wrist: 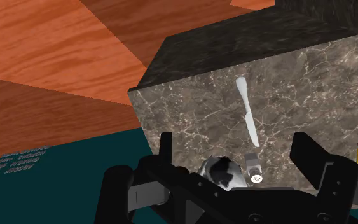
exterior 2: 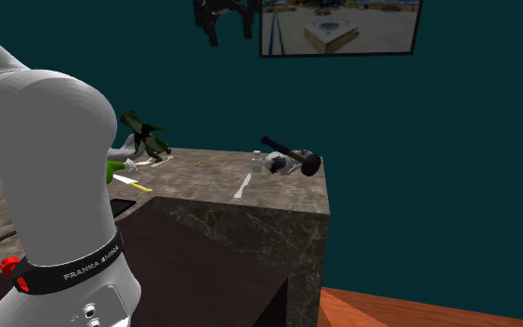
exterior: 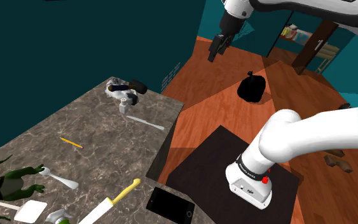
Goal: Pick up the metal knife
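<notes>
While the wrist view showed the pale grey knife [wrist: 247, 111] lying whole on the marble counter [wrist: 193, 118] just past a small shaker [wrist: 254, 167], the shoulder view set the gripper [exterior: 217, 48] high in the air, at 1 o'clock from the knife. Its fingers stood wide apart, holding nothing. The knife lay near the counter's edge, with open wood floor [exterior: 196, 79] beyond. The arm's band [exterior 2: 69, 271] read "FRANKA".
</notes>
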You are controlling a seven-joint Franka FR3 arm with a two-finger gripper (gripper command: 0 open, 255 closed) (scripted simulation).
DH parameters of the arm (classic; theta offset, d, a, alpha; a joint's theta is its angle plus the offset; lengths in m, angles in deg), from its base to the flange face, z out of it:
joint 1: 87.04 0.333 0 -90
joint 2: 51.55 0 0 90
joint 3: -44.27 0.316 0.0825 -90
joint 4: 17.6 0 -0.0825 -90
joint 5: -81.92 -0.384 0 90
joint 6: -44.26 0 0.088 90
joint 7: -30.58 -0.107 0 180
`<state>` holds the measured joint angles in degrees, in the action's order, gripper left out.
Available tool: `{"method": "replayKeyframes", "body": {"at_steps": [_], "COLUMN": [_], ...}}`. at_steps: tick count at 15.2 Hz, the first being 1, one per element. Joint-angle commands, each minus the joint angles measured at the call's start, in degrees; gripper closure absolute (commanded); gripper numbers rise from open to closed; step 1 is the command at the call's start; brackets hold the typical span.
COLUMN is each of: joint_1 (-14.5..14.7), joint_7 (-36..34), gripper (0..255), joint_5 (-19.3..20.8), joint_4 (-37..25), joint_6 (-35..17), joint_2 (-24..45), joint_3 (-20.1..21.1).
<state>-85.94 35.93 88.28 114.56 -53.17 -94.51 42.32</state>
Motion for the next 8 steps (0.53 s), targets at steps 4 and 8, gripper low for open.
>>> {"method": "replayKeyframes", "body": {"at_steps": [4,8], "joint_1": [0.65,1.47], "joint_7": [-0.48,-1.09], "gripper": [0,0], "joint_5": [-0.25,-0.51], "joint_4": [1.35,2.31], "joint_6": [-4.16,-9.55], "joint_2": [4.35,10.84], "joint_3": [0.58,1.38]}}
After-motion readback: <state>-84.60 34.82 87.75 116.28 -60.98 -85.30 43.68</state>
